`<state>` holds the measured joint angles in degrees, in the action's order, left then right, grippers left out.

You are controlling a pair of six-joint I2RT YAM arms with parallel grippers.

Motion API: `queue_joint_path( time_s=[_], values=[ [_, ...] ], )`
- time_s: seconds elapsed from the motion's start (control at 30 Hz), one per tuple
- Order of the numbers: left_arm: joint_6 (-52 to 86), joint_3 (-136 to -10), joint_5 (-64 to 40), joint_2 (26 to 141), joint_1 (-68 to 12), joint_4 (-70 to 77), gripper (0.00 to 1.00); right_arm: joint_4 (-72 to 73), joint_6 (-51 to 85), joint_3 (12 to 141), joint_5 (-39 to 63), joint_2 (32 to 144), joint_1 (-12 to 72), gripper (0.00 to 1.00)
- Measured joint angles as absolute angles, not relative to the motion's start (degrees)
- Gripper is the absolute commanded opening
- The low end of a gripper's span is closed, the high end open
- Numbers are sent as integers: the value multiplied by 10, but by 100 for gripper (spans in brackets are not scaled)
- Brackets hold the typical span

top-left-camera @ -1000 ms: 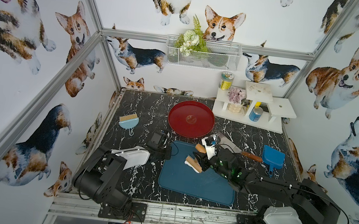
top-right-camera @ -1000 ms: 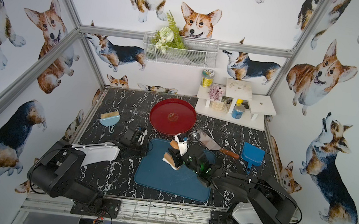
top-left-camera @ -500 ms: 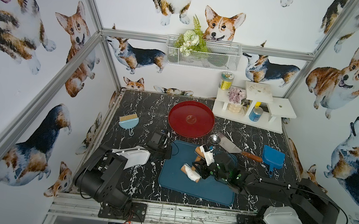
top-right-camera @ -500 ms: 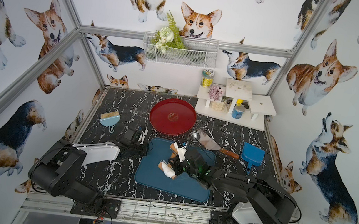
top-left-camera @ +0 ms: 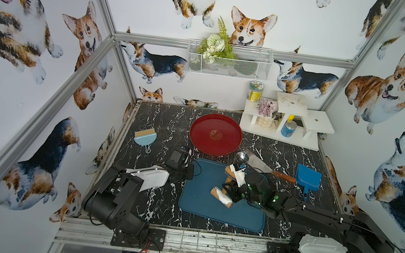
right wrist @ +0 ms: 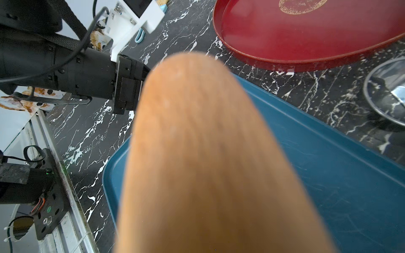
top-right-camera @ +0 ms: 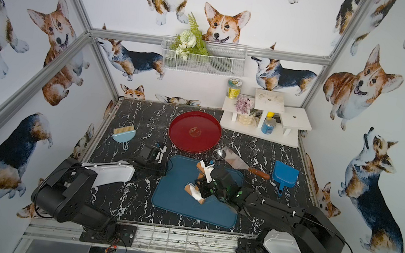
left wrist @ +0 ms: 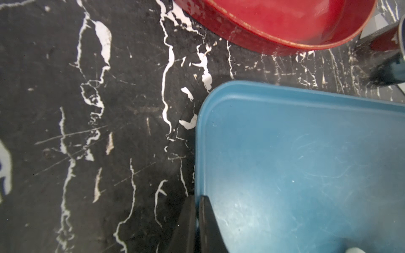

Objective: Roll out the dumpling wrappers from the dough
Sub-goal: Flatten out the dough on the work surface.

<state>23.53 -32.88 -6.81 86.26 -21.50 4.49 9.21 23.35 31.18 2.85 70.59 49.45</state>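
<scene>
My right gripper (top-left-camera: 230, 190) hovers over the blue tray (top-left-camera: 200, 207), shut on a wooden rolling pin (top-left-camera: 229, 169). That pin (right wrist: 197, 153) fills the right wrist view and hides the jaws there. White dough (top-left-camera: 222, 198) clings round a wooden part low on the tray, just left of the gripper, and shows in both top views (top-right-camera: 196, 194). My left gripper (left wrist: 196, 198) is shut, its fingers pinching the tray's rim (left wrist: 198, 153) at the left edge (top-left-camera: 188, 169). No dumpling wrappers are in view.
A red plate (top-left-camera: 216, 134) lies behind the tray. A small metal cup (top-left-camera: 242, 156), a scraper with a wooden handle (top-left-camera: 265, 167) and a blue dustpan (top-left-camera: 308, 177) sit to the right. A small brush (top-left-camera: 144, 136) is at the left, a white shelf (top-left-camera: 282, 127) at the back right.
My right gripper has shifted only a little with the rolling pin, and come slightly lower over the tray. The left arm has stayed put.
</scene>
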Motion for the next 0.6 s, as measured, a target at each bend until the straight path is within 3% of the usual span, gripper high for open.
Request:
queue_joint_path(
  time_s=[0.6],
  values=[
    [237,-328,-68,863,-215,48,0,128,236,277,-72,678,456,0]
  ],
)
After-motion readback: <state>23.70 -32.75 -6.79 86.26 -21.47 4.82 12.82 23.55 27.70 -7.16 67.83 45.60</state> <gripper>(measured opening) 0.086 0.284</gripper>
